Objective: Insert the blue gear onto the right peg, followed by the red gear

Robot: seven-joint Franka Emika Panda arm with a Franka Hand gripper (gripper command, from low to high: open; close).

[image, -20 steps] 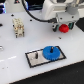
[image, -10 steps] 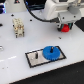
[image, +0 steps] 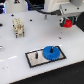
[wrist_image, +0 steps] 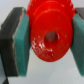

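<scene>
Currently the gripper (image: 65, 20), at the frame's upper right, is clamped on the red gear (wrist_image: 49, 31); best lowered level, hole centred over the empty peg just left of the blue gear (image: 50, 52) at lower centre.

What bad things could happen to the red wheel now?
The gripper pinches the red gear only by its smooth round hub, so it might slip or tilt. It hangs far from the grey plate, so it could drop on the way. The blue gear already sits beside the empty peg, leaving little room to aim.
</scene>
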